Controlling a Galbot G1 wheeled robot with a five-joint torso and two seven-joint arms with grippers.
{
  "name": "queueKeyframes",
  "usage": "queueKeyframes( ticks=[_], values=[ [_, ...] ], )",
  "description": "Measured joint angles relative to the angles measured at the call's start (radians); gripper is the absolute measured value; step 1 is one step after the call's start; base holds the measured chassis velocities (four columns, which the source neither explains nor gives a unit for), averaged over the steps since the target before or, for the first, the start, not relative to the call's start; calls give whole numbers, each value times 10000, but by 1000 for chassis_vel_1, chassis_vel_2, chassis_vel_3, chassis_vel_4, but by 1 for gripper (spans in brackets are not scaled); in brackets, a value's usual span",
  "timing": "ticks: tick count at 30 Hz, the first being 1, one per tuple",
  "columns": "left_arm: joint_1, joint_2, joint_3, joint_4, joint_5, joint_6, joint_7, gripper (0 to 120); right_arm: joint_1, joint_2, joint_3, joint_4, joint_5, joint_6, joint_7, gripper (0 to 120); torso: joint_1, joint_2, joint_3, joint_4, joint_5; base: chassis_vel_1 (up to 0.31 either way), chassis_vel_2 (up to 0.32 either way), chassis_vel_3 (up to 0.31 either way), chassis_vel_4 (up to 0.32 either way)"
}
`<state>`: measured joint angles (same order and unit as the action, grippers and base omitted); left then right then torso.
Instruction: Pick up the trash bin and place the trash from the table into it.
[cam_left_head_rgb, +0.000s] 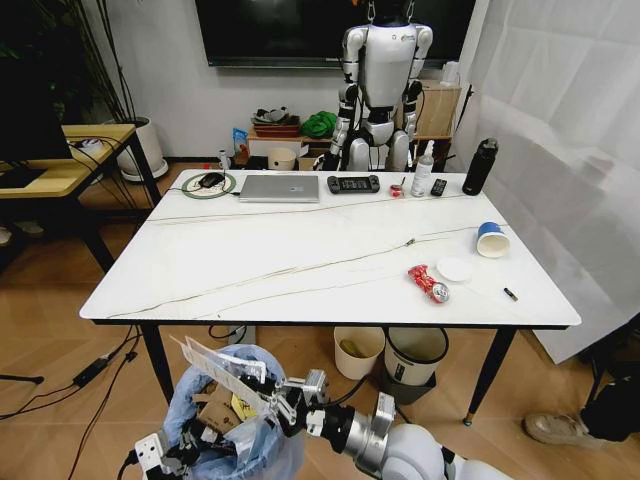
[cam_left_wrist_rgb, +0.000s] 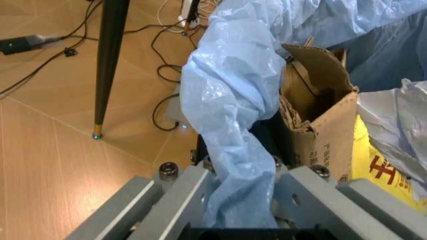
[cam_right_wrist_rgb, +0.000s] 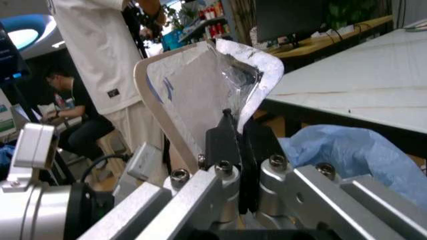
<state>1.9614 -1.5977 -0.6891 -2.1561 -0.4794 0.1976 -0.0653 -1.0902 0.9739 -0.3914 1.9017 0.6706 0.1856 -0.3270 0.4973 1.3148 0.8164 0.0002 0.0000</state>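
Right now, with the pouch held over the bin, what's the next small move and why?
Probably open the right gripper: it is shut on the flat white pouch, which sits above the trash bin that the left gripper grips by its bag rim. Released here, the pouch should drop in beside the cardboard.

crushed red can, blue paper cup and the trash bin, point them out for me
crushed red can (cam_left_head_rgb: 428, 283), head view, on its red middle.
blue paper cup (cam_left_head_rgb: 491, 240), head view, on its blue side.
trash bin (cam_left_head_rgb: 190, 395), head view, on the bag's bulging rim.
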Motion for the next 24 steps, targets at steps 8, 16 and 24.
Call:
queueKeyframes(
  ticks=[8, 16, 24],
  values=[
    [30, -35, 110, -98, 0, 27, -35, 0, -554, 178, 249, -720, -919, 349, -291, 0, 0, -2, 0, 0, 0, 0, 0, 0, 0],
    [76, 17, 97, -207, -39, 57, -61, 0, -709, 279, 436, -889, -1178, 451, -366, 0, 0, -2, 0, 1, 0, 0, 0, 0, 0],
    [102, 48, 166, -247, -60, 84, -92, 0, -797, 270, 562, -964, -1368, 540, -420, 4, 0, -2, 1, 1, 0, 0, 0, 0, 0]
  ],
)
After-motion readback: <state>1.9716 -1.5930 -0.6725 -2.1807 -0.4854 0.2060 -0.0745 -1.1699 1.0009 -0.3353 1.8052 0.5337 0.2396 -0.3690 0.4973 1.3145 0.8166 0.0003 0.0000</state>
